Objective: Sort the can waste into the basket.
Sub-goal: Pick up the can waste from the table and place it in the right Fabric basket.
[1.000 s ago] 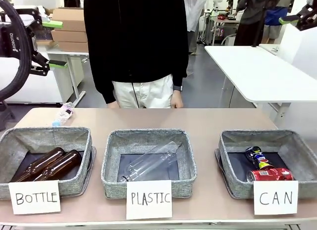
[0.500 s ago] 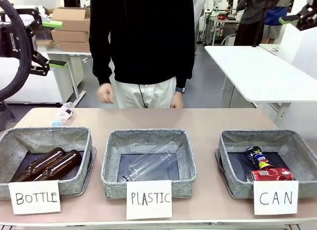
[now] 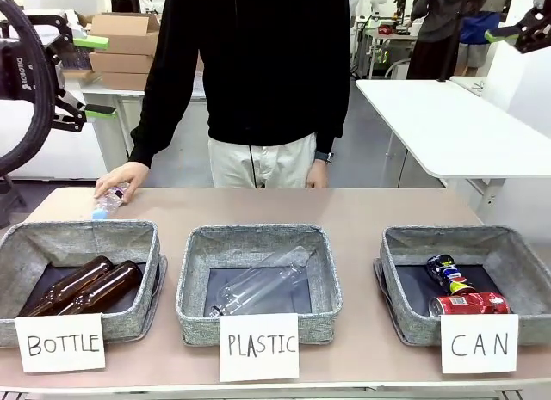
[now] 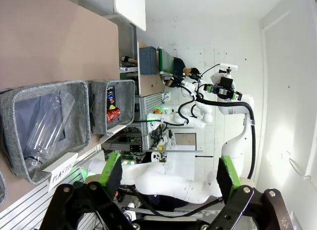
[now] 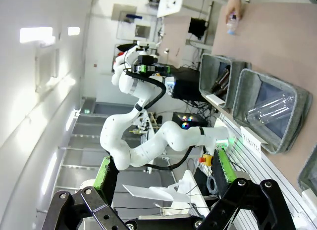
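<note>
- Nearest you, both cans, red point(image 3: 469, 304) and crushed point(image 3: 448, 271), already lie in the CAN basket point(image 3: 398, 245); that sorting looks done.
- Left gripper point(image 3: 95, 76) and right gripper point(image 5: 163, 178) hang raised, jaws wide, empty.
- Far side, the person's hand point(image 3: 121, 176) touches a plastic bottle point(image 3: 108, 200), no can.

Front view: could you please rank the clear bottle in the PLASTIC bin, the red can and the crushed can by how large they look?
1. Clear bottle, clearly largest.
2. Red can.
3. Crushed can: it lies slightly farther back and partly behind the red can, so this last ranking is unsure.
</note>
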Controlling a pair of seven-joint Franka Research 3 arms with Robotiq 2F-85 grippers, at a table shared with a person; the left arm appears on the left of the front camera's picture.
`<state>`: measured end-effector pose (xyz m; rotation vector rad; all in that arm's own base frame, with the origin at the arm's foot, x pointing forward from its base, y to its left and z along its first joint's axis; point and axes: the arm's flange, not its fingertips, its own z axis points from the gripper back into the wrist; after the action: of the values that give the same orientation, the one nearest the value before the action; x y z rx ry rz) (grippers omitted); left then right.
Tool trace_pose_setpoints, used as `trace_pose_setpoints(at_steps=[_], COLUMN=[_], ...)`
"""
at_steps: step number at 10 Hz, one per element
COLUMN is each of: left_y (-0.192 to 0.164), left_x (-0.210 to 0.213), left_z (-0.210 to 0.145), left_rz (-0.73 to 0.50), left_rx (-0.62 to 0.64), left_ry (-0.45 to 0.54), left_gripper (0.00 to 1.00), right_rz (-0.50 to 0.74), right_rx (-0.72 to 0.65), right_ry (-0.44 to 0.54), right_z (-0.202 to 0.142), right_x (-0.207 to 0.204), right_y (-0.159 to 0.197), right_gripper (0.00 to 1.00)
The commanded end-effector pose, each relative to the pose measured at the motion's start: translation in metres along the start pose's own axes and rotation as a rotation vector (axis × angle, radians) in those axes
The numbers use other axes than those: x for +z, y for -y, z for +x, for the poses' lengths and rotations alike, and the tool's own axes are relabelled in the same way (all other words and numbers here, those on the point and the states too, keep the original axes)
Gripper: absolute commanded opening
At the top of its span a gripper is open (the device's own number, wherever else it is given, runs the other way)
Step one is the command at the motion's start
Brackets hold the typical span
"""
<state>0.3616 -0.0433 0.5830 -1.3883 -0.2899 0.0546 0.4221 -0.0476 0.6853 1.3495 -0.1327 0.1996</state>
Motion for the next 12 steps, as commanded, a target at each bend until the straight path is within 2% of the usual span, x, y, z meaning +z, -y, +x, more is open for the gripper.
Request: trace_pose_setpoints(at_steps=[1,12], left_y=[0.0001,0.0001], left_x=[0.0033,0.0033], left_z=[-0.0012,-0.0012], left_rz=[0.001,0.001], left_rx=[-0.008,-0.008], left_ry=[-0.014,-0.014], left_gripper=[1.0,1.0], right_rz=[-0.004,-0.004], right_rx=[0.02,0.02], right_ry=[-0.007,-0.007], right_z=[-0.0024,-0.0024], right_x=[-0.0005,-0.0005], right_y=[0.0016,0.0016], right_gripper=[1.0,1.0])
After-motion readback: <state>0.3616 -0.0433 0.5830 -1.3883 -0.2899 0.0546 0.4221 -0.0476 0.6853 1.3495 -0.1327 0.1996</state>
